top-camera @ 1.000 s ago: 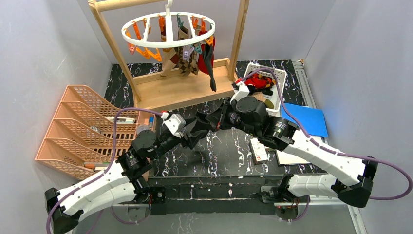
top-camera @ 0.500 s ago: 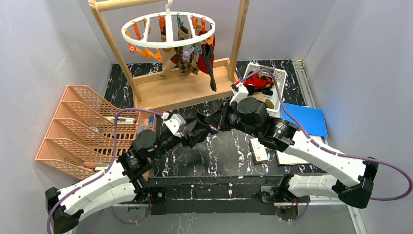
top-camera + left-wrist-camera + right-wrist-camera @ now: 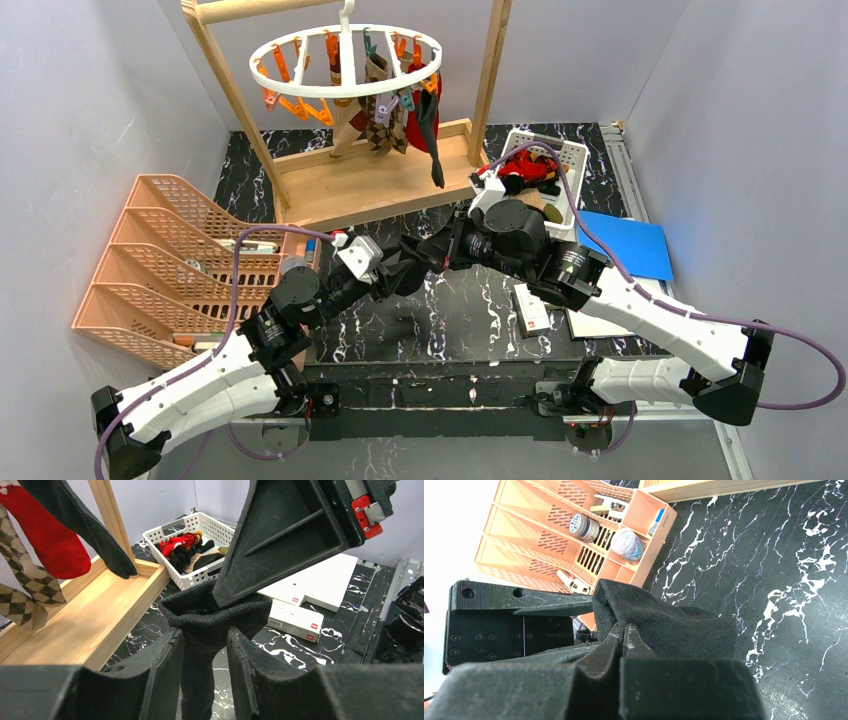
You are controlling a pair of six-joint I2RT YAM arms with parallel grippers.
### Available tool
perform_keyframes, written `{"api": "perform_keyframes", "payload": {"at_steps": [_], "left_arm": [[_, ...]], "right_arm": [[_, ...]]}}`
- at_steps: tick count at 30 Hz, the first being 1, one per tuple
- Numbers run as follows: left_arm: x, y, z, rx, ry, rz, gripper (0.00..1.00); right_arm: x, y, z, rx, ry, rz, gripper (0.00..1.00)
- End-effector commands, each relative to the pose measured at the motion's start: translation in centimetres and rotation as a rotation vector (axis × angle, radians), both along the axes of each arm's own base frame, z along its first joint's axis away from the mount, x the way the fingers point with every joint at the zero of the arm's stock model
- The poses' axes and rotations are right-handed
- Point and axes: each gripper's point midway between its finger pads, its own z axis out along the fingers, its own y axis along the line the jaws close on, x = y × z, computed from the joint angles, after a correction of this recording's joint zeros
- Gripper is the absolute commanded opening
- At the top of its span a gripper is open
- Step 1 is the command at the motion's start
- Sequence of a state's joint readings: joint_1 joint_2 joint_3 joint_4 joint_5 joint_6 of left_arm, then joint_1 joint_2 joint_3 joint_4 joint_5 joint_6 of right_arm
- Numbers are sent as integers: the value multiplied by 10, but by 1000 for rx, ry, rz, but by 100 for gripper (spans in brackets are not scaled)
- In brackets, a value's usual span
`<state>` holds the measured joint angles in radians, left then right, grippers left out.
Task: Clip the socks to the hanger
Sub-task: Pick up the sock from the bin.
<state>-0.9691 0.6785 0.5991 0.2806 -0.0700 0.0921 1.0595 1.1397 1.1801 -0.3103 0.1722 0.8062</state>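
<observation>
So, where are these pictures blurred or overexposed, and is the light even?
Top external view: soft, even light, all sharp, no glare. Left wrist view: the left jaws at the bottom edge are dark and soft; the white lattice plastic basket is sharp. Right wrist view: the right jaws blur, the upper left corner burns out to white, the black knitted sock is sharp.

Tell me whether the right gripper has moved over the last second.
Yes, slightly. The right gripper, shut on the black sock, has shifted left, away from the white basket.
</observation>
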Motion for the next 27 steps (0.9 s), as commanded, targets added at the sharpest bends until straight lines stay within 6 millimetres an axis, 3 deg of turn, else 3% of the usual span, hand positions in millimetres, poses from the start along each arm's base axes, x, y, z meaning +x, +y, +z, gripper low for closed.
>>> {"api": "perform_keyframes", "payload": {"at_steps": [1,3,6,8,27], "left_arm": [[0,0,18,-15,-37,0,34],[1,0,18,-9,-37,2,39],[2,2,18,-3,-35,14,64],[2,4,17,0,-36,20,72],[-3,5,25,17,-66,-7,75]], "right_arm": [[3,3,21,51,-49,5,1],[3,2,22,50,-51,2,1],[3,1,24,52,-57,4,1],[2,1,24,52,-58,7,1],[-9,13,30,32,-105,131,1]]}}
